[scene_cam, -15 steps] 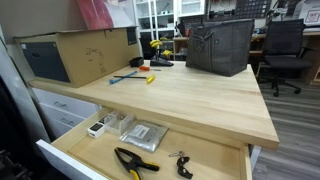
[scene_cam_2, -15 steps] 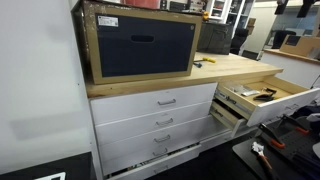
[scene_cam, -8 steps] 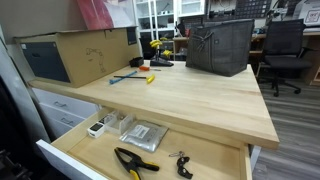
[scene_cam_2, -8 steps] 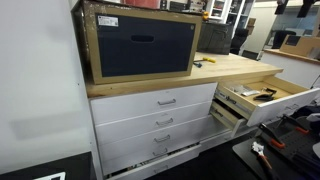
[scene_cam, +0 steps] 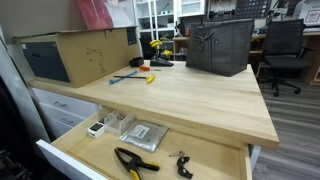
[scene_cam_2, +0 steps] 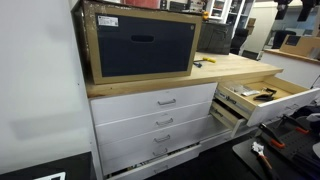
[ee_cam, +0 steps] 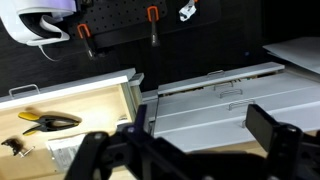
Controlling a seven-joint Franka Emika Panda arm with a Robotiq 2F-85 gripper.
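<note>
My gripper (ee_cam: 200, 135) shows in the wrist view, at the bottom edge, and in the second exterior view, at the top right. It is open, with nothing between its dark fingers (ee_cam: 268, 128). It hangs high above the white drawer fronts (ee_cam: 215, 100) of a cabinet, touching nothing. To one side is the pulled-out top drawer (ee_cam: 70, 95), holding a black (ee_cam: 48, 121) and yellow spring clamp and a small black clamp. In an exterior view the same drawer (scene_cam: 225, 150) holds the two clamps (scene_cam: 181, 163), a clear plastic bag (scene_cam: 143, 134) and a small white device (scene_cam: 96, 128). The arm itself is hidden in the first exterior view.
On the wooden top (scene_cam: 190, 100) stand a cardboard box (scene_cam: 85, 52), a dark grey bin (scene_cam: 220, 45), small hand tools (scene_cam: 135, 75) and a set of yellow hex keys. A second drawer (scene_cam_2: 225, 115) below stands partly open. Office chairs (scene_cam: 285, 50) stand behind.
</note>
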